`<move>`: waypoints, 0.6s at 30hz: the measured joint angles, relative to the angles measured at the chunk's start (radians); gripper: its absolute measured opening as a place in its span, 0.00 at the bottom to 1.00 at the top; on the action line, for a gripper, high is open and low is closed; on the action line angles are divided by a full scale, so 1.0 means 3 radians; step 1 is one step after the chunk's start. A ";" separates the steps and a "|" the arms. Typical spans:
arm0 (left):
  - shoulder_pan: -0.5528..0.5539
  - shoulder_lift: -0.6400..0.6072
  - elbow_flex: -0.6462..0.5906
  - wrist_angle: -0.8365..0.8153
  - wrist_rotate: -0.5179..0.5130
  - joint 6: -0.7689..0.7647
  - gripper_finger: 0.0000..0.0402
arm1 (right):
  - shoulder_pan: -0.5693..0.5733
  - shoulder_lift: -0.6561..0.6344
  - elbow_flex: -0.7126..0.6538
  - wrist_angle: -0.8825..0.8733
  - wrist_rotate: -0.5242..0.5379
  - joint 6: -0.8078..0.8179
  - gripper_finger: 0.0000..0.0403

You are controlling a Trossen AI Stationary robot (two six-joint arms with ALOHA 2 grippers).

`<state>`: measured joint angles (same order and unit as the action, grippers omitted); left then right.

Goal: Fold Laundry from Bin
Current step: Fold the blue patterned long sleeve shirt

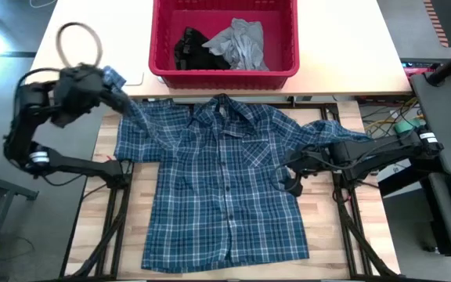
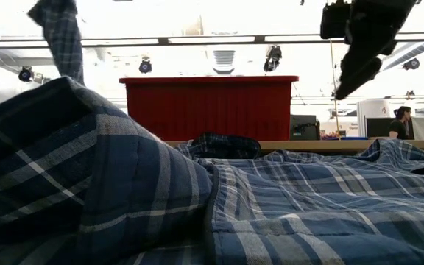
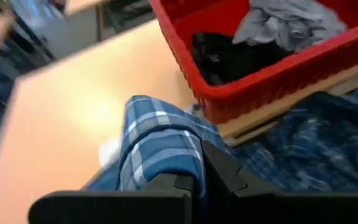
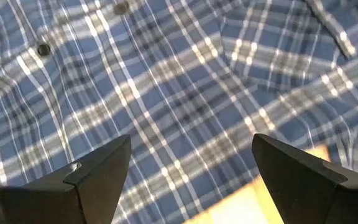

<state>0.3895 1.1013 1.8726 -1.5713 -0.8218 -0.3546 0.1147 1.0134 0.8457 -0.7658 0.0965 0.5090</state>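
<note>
Shirt spread on the table
Your left gripper pinched the plaid shirt's sleeve near the table's left edge; your right gripper gaped, empty.

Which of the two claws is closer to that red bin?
The left claw. It holds up a sleeve of the plaid shirt just off the red bin's left front corner. The right claw hangs open over the shirt's right side, farther forward.
</note>
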 joint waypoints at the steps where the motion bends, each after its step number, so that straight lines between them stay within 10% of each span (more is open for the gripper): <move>1: 0.0012 0.0100 0.0074 0.0014 -0.0086 0.0097 0.00 | 0.0008 0.0000 0.0013 -0.0043 -0.0002 0.0016 0.82; 8: 0.0242 0.0460 -0.0114 0.0002 0.0140 0.0629 0.00 | 0.0026 -0.0012 0.0054 -0.0270 -0.0098 0.0051 0.82; 18: 0.0599 0.0394 -0.1987 -0.0006 0.1492 0.0753 0.00 | 0.0026 -0.0013 0.0054 -0.0298 -0.0161 0.0047 0.82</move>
<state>0.5693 1.2196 1.2764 -1.5731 -0.3742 -0.1288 0.1226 1.0096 0.8619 -0.8551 0.0482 0.5230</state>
